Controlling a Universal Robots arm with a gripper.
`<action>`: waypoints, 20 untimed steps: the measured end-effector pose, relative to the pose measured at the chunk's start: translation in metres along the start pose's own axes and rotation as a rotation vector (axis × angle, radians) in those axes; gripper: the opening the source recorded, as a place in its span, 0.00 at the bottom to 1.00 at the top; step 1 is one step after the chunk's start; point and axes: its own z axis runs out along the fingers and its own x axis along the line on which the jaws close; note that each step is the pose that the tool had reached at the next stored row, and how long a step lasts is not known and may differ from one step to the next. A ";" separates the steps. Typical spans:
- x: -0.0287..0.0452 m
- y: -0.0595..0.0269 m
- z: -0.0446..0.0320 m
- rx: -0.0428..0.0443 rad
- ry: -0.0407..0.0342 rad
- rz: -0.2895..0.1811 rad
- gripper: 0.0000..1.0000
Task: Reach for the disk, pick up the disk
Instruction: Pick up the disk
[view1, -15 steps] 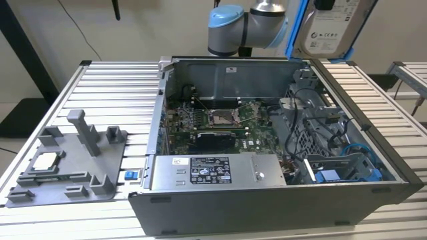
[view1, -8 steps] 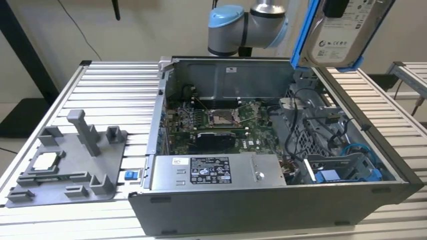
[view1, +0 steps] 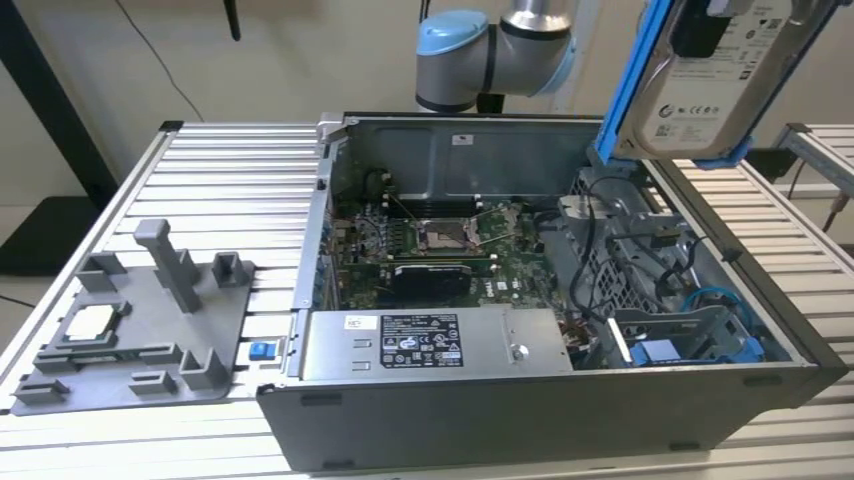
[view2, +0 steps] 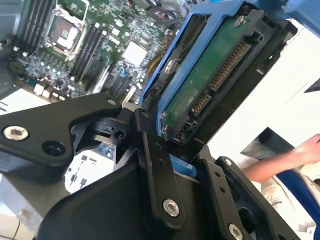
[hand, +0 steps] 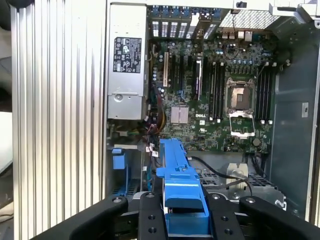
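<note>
The disk (view1: 714, 85), a silver-grey drive with a white label in a bright blue bracket, hangs tilted high above the open computer case (view1: 534, 420), at the exterior view's upper right. In the second wrist view the disk (view2: 215, 75) shows its green circuit side and connectors, and my gripper (view2: 186, 172) is shut on its blue bracket. In the first wrist view the bracket's blue edge (hand: 181, 192) sits clamped between the black fingers (hand: 150, 215), above the motherboard.
Inside the case lie the motherboard (view1: 427, 235), a metal box with a black-and-white label (view1: 427, 345) and a blue drive bay (view1: 681, 345). A grey fixture plate (view1: 134, 330) holding a small silver chip (view1: 87, 322) lies on the slatted table. A person's arm (view2: 285, 160) is nearby.
</note>
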 end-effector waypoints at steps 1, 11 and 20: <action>0.0042 0.0000 0.0002 0.0000 -0.0002 0.000 0.00; 0.0339 0.0003 0.0034 0.0001 -0.0003 0.006 0.00; 0.0384 0.0003 0.0041 0.0001 -0.0002 0.007 0.00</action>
